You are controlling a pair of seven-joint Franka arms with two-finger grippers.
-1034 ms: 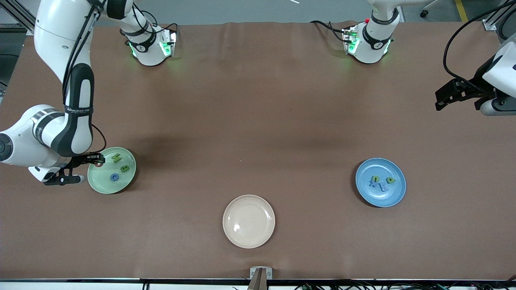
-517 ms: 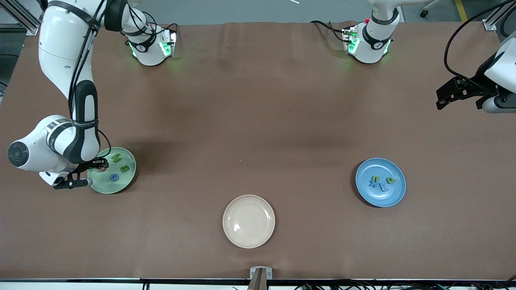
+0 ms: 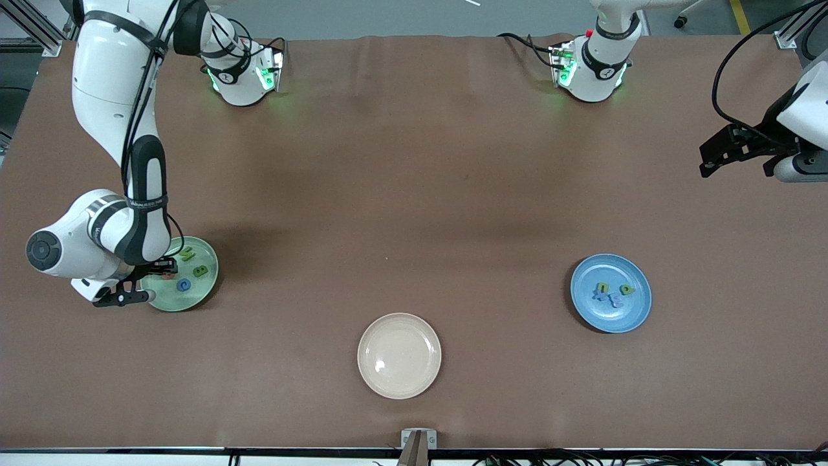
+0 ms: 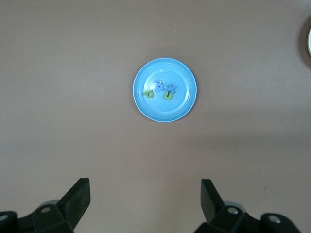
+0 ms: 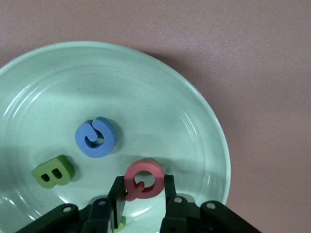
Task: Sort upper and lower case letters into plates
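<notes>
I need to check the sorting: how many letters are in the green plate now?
4 over or in the green plate: green letter, green B, blue C lying in it, and the red letter held in the right claw just above it. None seems hidden.

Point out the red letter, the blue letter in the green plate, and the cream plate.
red letter (image 5: 144, 180), right wrist view, on its ring, held between the right claw's fingers.
blue letter (image 5: 95, 138), right wrist view, on its curved body.
cream plate (image 3: 399, 355), front view, on its bare middle.
</notes>
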